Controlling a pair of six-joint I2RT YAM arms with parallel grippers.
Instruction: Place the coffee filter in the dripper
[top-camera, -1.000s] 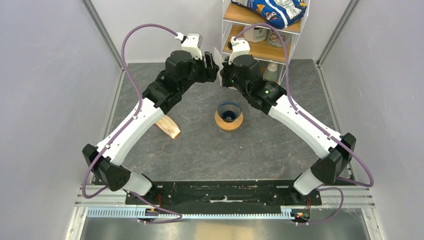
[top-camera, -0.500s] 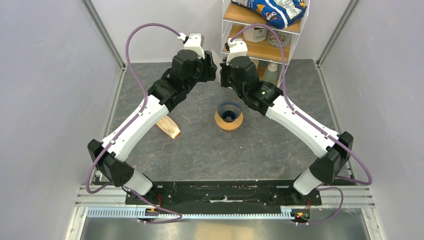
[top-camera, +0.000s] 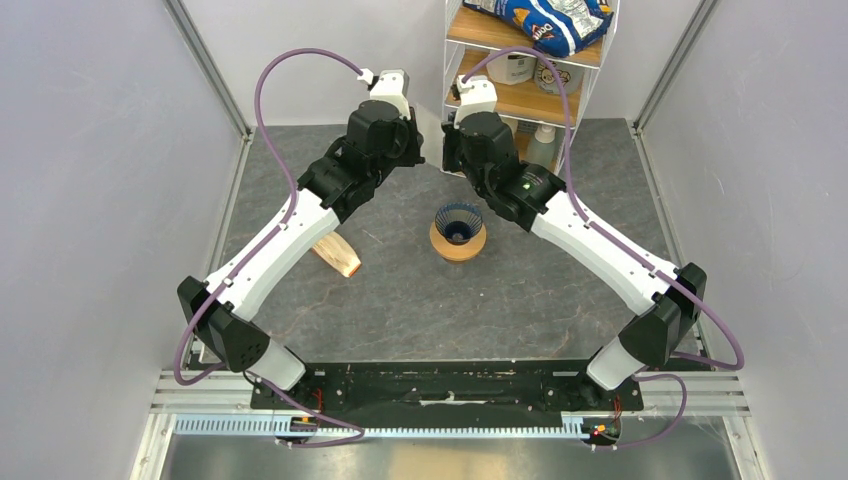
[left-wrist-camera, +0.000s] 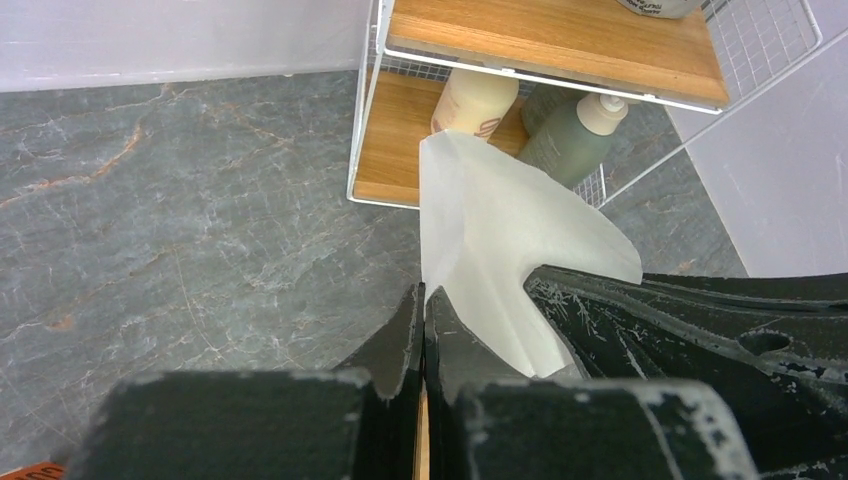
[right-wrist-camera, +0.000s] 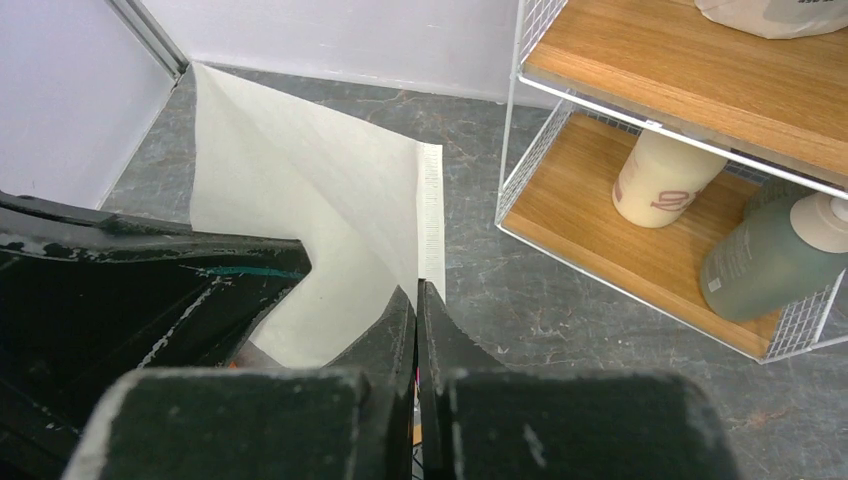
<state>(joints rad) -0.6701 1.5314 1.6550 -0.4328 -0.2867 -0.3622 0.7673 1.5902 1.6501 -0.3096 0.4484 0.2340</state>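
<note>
The left gripper (left-wrist-camera: 422, 298) pinches the coffee filter (left-wrist-camera: 500, 235) between closed fingers (left-wrist-camera: 395, 345); the white paper fans upward; a scratched black part of the other arm (left-wrist-camera: 660, 315) overlaps its right corner. Behind, on the grey tabletop (left-wrist-camera: 180, 200), a wire shelf (left-wrist-camera: 560, 40) holds a cream bottle (left-wrist-camera: 475, 100) and a green bottle (left-wrist-camera: 580, 135).

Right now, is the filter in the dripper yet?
Out: the dripper shows bare ribs, and the coffee filter is pinched in shut jaws elsewhere.

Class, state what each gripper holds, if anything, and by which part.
The thin white paper coffee filter, pinched by both: the right gripper on its crimped seam edge, the left gripper at a plain edge.
</note>
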